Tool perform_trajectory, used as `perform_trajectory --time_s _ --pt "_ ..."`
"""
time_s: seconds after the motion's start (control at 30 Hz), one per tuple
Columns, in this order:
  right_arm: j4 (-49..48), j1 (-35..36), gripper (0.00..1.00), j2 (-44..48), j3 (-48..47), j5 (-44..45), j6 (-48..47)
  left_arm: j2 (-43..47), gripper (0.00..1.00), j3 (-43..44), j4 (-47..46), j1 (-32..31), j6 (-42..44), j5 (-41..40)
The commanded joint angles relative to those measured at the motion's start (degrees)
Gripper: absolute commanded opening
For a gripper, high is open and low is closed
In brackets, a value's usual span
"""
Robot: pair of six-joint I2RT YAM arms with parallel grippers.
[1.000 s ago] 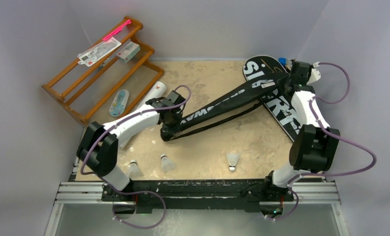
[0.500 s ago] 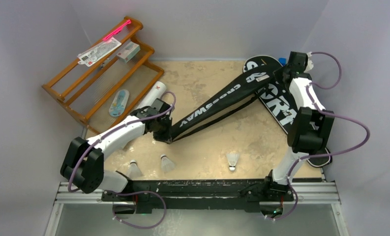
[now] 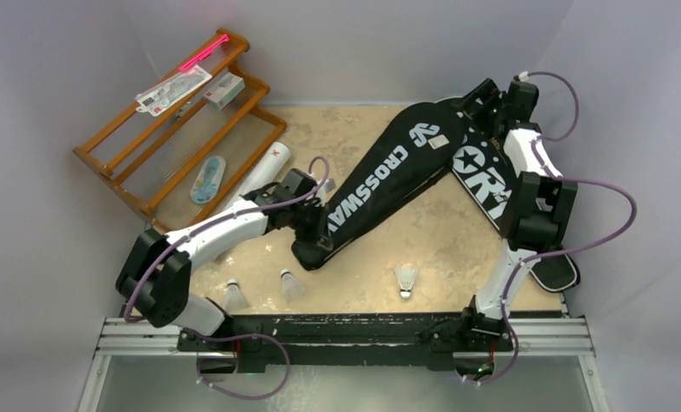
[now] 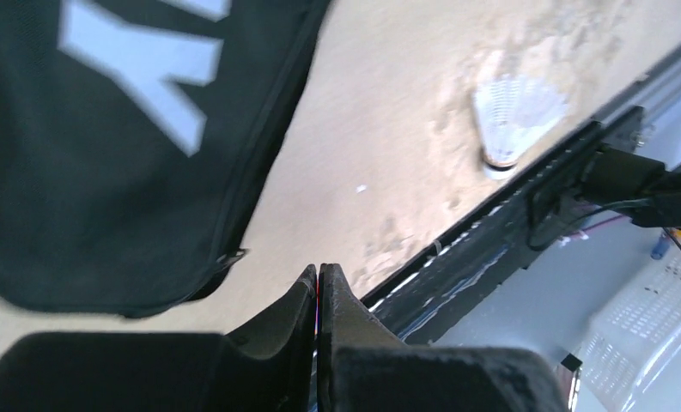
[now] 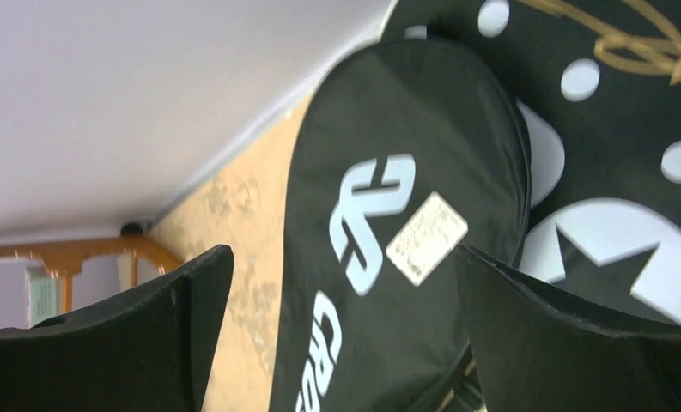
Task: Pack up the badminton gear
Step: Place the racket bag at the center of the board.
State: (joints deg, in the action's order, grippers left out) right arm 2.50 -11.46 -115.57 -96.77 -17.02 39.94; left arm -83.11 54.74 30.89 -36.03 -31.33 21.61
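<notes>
Currently | we see left tool pressed together beside narrow end of CROSSWAY bag, mid-frame | right tool spread wide over its head, upper right of frame

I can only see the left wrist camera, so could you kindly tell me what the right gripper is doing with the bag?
Observer: The right gripper is open, its fingers wide apart over the wide end of the CROSSWAY bag, gripping nothing.
Operator: Thank you. Is there another bag out there?
Observer: Yes, a second black bag with large white lettering lies partly under that wide end.
Operator: And how many shuttlecocks are out?
Observer: Three shuttlecocks sit along the near edge of the table.
</notes>
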Motion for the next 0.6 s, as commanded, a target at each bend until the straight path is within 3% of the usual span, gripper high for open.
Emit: perform_trajectory --time_s 0.0,0.17,0.3,0.43,0.57 --pt "-2.8 -0.1 0.99 7.2 7.4 -6.3 -1.3 -4.0 0.00 5.2 -10.0 -4.8 -3.0 4.2" --pt "0.6 1.4 0.94 14.9 19.2 -8.1 -3.7 -7.9 0.02 9.7 -12.9 -7.8 -3.4 3.3" --pt "-1.7 5.0 0.88 22.9 32.3 -6.1 -1.5 -4.1 0.41 9.4 -13.1 -7.5 -1.6 -4.0" --pt "-3.3 14.2 0.79 29.7 40.2 3.3 2.7 -2.0 0.48 9.6 -10.5 -5.1 0.5 -5.0" --pt "0.6 23.9 0.69 30.8 41.6 15.1 8.3 1.7 0.52 9.3 -7.2 -3.8 2.4 -9.3"
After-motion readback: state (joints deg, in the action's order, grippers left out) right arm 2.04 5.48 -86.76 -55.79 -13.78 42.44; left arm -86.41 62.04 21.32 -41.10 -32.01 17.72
